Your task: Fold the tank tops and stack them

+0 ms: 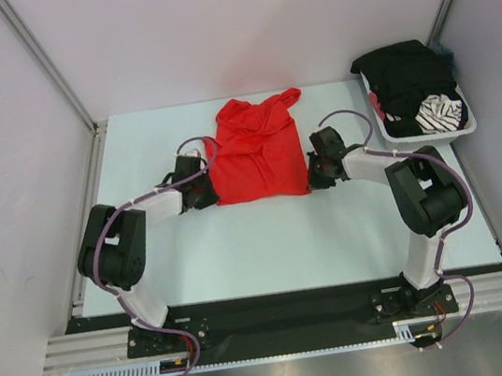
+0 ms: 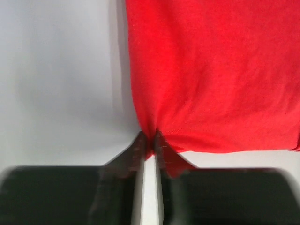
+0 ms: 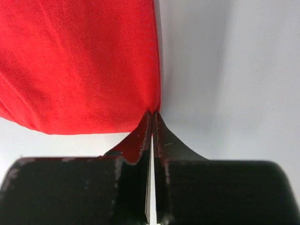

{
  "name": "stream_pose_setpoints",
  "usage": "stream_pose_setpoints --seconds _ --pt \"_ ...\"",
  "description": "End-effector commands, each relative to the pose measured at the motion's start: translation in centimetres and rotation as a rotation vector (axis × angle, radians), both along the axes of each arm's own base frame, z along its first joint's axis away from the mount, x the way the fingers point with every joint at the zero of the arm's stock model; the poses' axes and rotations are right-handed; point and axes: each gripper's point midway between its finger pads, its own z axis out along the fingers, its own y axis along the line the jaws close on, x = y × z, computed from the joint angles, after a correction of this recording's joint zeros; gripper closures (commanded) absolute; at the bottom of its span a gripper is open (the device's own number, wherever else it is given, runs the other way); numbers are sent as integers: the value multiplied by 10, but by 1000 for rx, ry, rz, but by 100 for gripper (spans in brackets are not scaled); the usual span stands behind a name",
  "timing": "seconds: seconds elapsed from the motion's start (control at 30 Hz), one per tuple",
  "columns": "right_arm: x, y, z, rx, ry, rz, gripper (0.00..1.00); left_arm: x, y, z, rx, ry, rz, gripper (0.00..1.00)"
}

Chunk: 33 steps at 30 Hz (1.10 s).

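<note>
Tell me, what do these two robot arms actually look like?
The left arm and the right arm are built alike: chunky black joint housings linked by white segments, bolted to a black base plate. A purple cable loops along each. Each ends in two slim black fingers tapering to thin, slightly scuffed tips.

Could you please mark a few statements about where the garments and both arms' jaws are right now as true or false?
1. The red tank top lies on the table. True.
2. The jaws of the left arm are shut on its near left corner. True.
3. The jaws of the right arm stand open, clear of the fabric. False: they are shut on the near right corner.
4. The black tank top is spread flat on the table. False: it is heaped in the white basket at the far right.
</note>
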Motion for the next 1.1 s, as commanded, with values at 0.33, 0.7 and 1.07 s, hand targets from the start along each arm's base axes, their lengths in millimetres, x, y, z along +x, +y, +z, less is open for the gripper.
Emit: stream_pose_setpoints --seconds 0.33,0.7,1.07 --pt "49 -62 103 -76 -112 -147 100 34 12 82 113 -70 50 100" --pt "-76 -74 11 -28 97 -111 100 -91 -16 -1 35 70 -64 100" --pt "-139 -74 12 -84 136 -102 100 -157 -16 -17 45 108 -89 100"
